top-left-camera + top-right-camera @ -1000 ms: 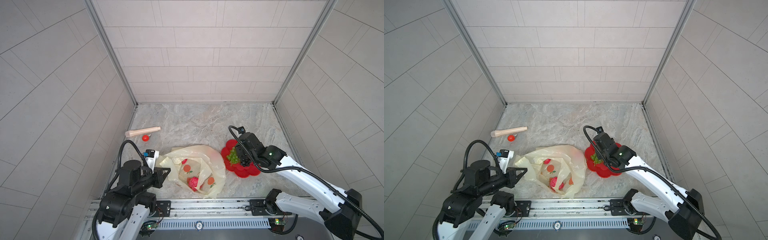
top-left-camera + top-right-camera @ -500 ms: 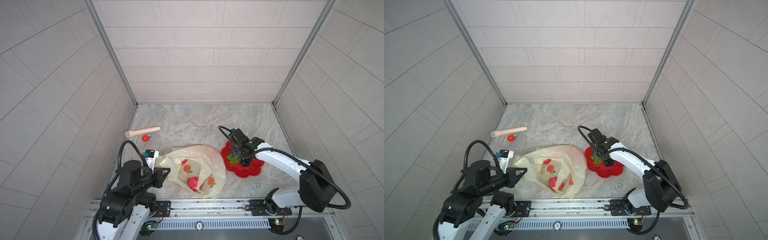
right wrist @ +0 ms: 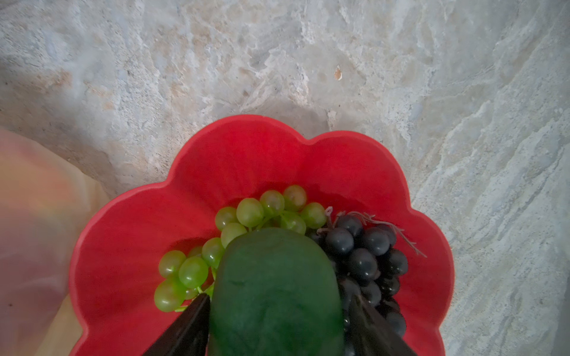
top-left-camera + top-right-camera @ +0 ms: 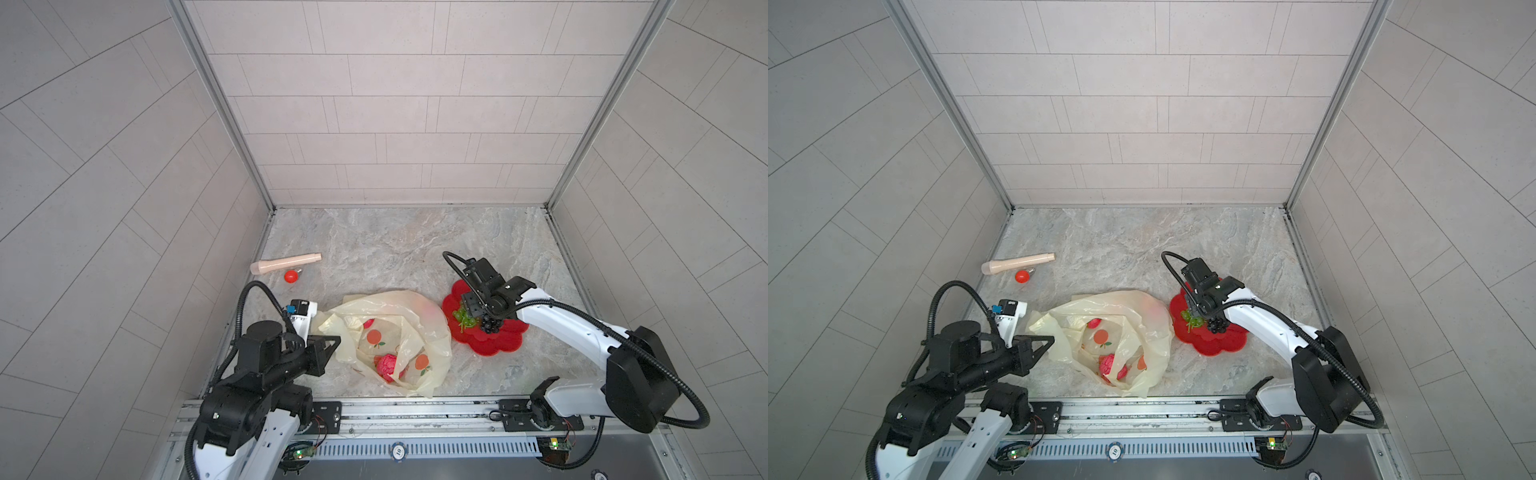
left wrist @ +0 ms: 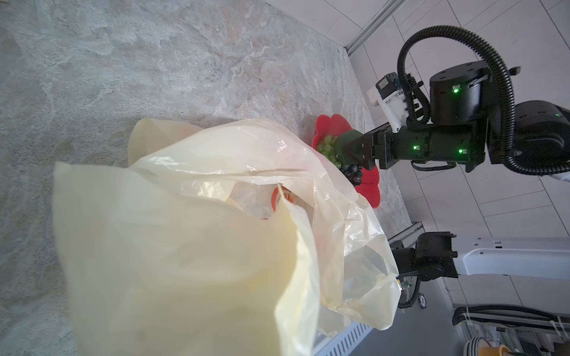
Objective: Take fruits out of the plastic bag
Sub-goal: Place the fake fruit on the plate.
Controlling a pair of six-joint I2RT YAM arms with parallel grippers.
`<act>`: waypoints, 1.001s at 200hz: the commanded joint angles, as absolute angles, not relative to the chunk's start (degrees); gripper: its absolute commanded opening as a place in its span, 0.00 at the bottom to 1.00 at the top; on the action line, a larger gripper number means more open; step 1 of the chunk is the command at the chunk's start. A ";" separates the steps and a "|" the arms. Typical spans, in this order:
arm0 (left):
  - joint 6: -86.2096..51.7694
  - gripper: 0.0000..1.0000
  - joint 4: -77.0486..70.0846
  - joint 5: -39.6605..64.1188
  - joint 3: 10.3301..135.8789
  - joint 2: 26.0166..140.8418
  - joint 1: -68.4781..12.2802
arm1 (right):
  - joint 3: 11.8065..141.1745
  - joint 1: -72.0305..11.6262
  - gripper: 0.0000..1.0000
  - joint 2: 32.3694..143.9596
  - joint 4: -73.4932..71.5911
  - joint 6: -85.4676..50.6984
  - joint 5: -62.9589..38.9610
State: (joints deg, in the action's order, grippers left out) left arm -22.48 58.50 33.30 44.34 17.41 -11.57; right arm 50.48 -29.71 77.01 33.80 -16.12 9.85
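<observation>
One green oval fruit (image 3: pixel 274 292) rests between fingers (image 3: pixel 191 326) of right gripper (image 3: pixel 279 298).

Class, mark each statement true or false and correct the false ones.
The green grape bunch lies on the red plate. True.
The pink wrinkly fruit is outside the plastic bag. False: it lies inside the bag.
The left gripper pinches the bag's edge. True.
The small red ball rests on the plate. False: it lies on the table beside the beige rod.
The green oval fruit sits between the fingers of the right gripper. True.
</observation>
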 commanded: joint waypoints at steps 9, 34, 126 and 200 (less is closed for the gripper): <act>-22.62 0.02 57.66 33.06 43.70 16.79 -11.24 | 50.24 -29.42 0.72 75.12 35.09 -16.17 9.75; -22.66 0.02 57.66 33.09 43.73 16.68 -11.14 | 49.35 -29.40 0.59 71.82 34.17 -16.37 5.43; -22.63 0.02 57.66 33.05 43.69 16.61 -11.03 | 46.33 -29.69 0.47 65.64 36.50 -16.02 2.60; -22.76 0.02 57.66 33.00 43.68 16.49 -11.04 | 39.99 -33.57 0.48 51.76 36.70 -19.55 -2.61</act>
